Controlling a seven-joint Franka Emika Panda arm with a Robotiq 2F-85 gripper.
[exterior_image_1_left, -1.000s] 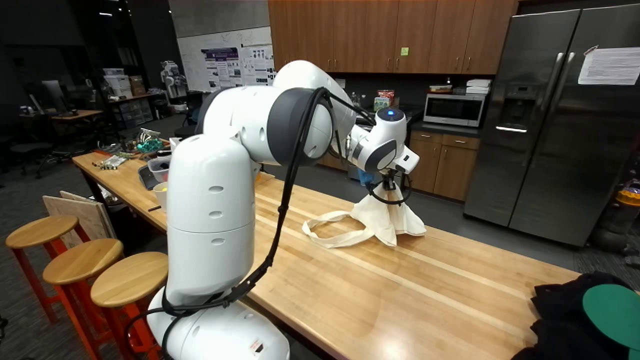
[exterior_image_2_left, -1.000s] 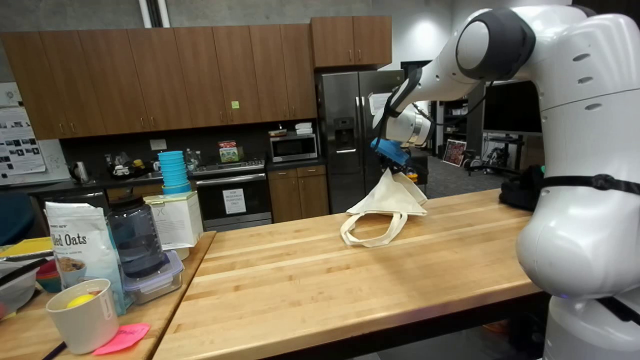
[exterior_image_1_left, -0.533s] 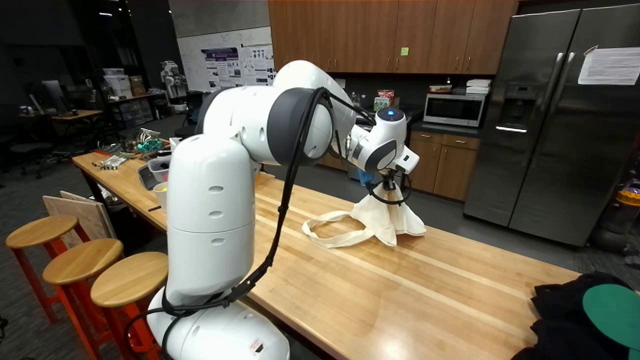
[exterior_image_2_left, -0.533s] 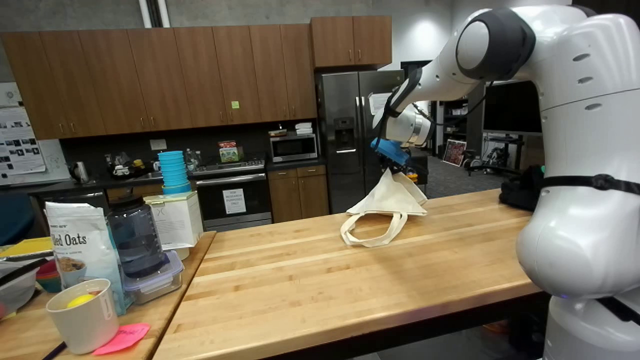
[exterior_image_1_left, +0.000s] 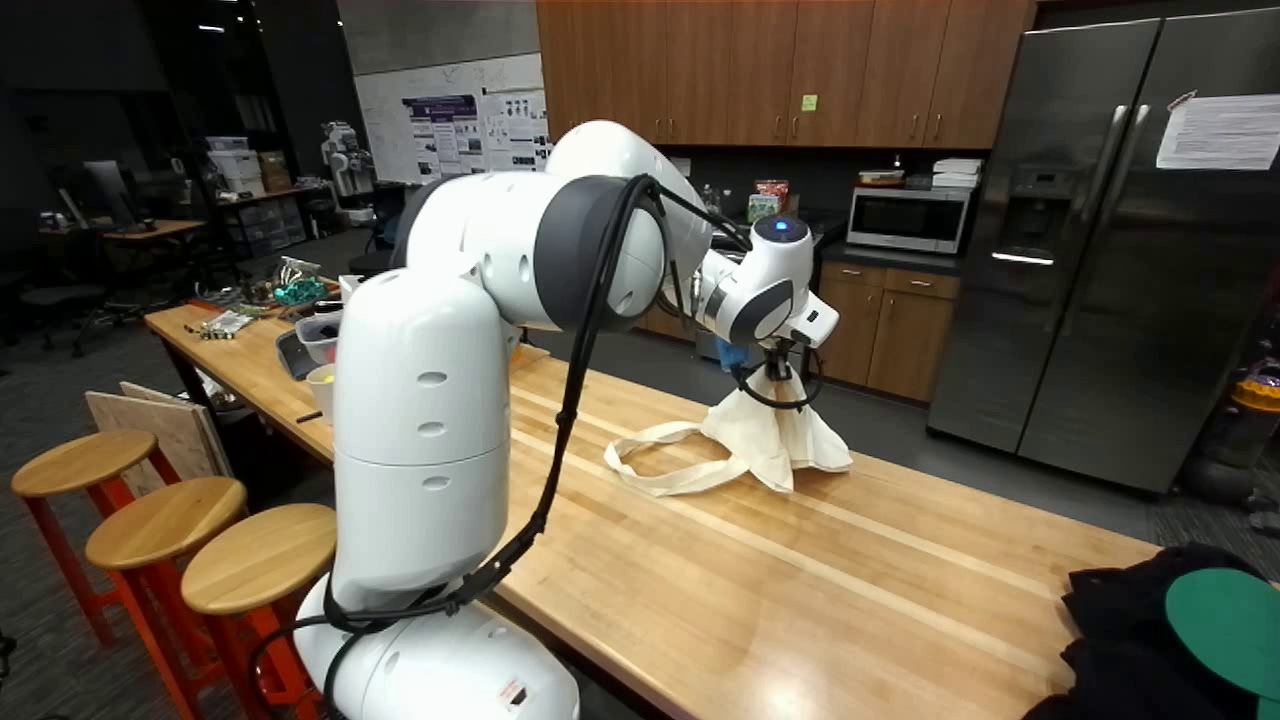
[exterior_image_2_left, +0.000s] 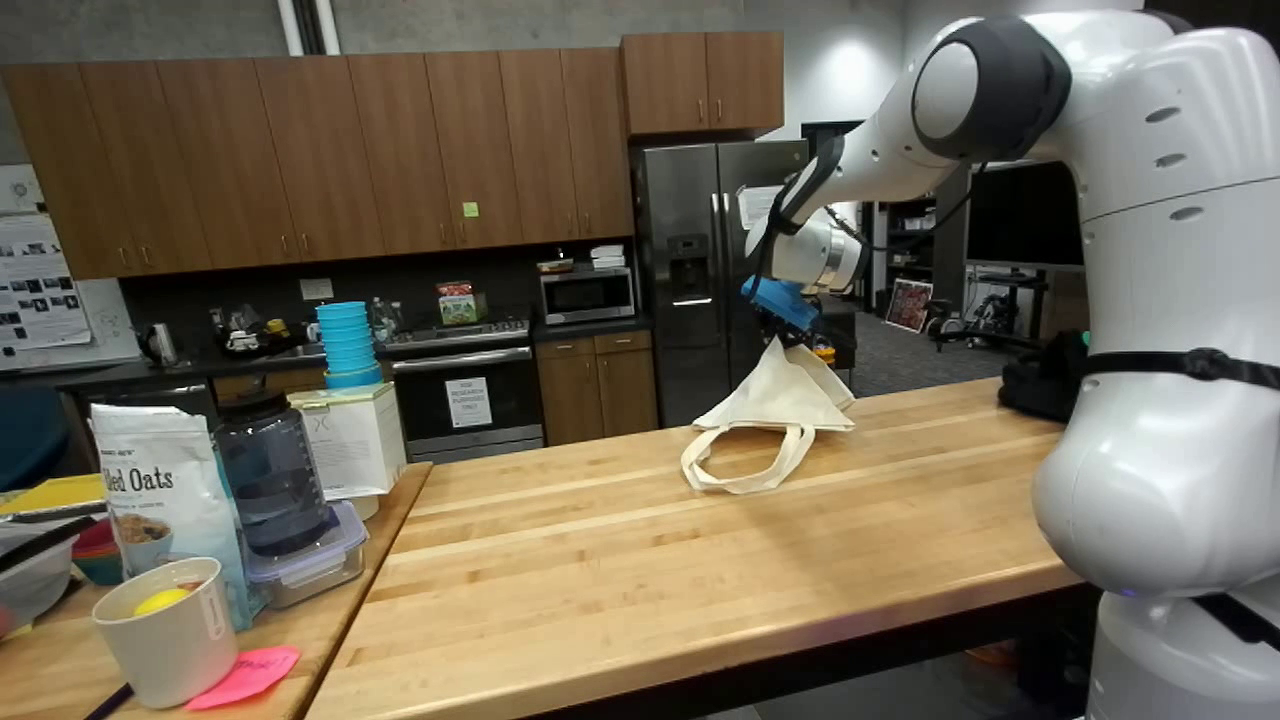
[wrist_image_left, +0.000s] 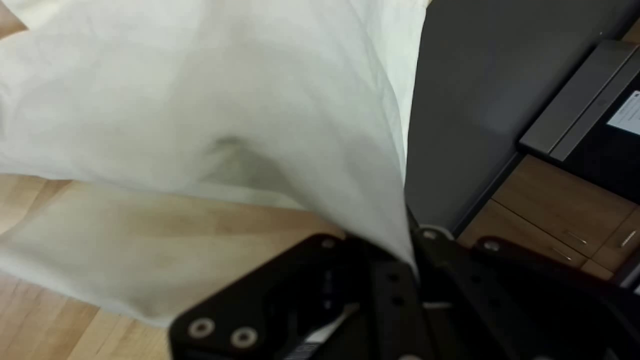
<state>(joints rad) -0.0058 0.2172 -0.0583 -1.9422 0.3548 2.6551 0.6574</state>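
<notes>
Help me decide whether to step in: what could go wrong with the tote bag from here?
The gripper pinches the cream tote bag at its peak, so the cloth might slip free. The bag sits close to the edge of the butcher-block table; a sideways tug could send it over. A black cable loops across the cloth in an exterior view and might snag.
</notes>
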